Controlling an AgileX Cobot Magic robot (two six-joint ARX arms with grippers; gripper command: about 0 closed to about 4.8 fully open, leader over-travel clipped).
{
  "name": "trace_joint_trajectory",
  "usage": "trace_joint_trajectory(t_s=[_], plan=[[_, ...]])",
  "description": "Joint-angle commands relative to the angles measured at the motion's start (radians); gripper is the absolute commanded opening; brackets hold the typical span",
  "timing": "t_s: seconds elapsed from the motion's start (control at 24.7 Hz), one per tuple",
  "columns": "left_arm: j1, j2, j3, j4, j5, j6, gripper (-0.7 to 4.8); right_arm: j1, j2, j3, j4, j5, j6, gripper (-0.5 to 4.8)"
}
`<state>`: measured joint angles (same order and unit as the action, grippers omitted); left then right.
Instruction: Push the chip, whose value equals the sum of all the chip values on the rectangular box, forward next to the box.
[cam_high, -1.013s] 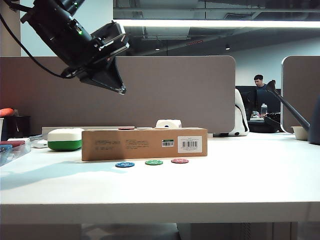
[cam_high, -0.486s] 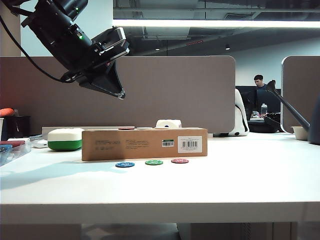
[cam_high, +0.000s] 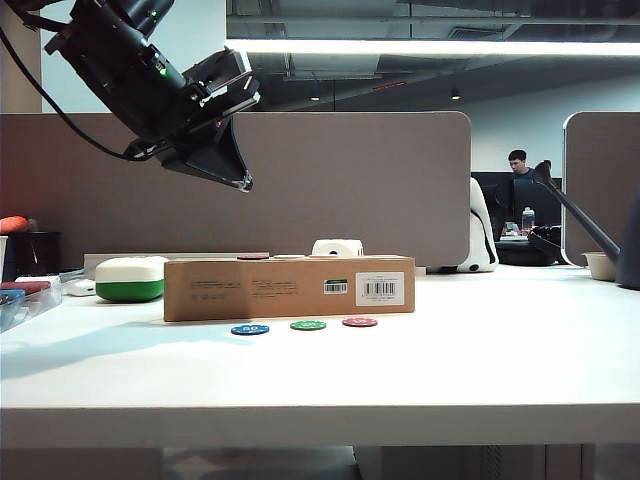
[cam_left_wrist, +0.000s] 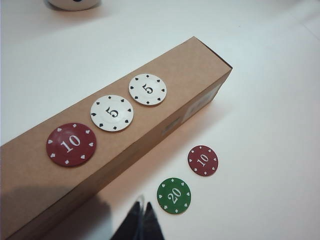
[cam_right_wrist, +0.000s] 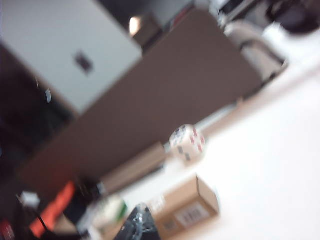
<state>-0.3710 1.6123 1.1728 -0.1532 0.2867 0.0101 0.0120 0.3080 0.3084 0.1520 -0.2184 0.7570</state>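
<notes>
Hovering high above the rectangular box (cam_high: 289, 287), left gripper (cam_high: 243, 183) fingers pressed together; right gripper (cam_right_wrist: 141, 220) fingers blurred, state unclear; green chip (cam_left_wrist: 174, 195) on worktop (cam_high: 400, 370).

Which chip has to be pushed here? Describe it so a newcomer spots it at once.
Start at the long brown cardboard box lying across the white table. Three chips lie in a row on the table along its labelled side. Take the middle one, the green chip printed 20, between a blue chip and a red 10 chip.
</notes>
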Motion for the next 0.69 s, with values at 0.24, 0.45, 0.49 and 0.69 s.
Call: trace_joint_trajectory(t_s=[0.24,0.45,0.49,0.69], plan=[[-0.001,-0.003,0.003,0.012,0.003,0.004,-0.05,0.152,0.587,0.295,-0.003,-0.155,-0.328,-0.05],[-0.001,-0.003,0.003,0.012,0.006,0.004,-0.05,0.323,0.857,0.420,-0.019,-0.101,-0.415,-0.05],[-0.001,-0.003,0.003,0.013,0.006,0.005,-0.05,0.352,0.900,0.437,-0.020,-0.091,-0.425,-0.05],[-0.001,-0.003,0.003,0.013,0.006,0.004,-0.05,0.504,1.209,0.547,-0.013,-0.072,-0.564,-0.05]])
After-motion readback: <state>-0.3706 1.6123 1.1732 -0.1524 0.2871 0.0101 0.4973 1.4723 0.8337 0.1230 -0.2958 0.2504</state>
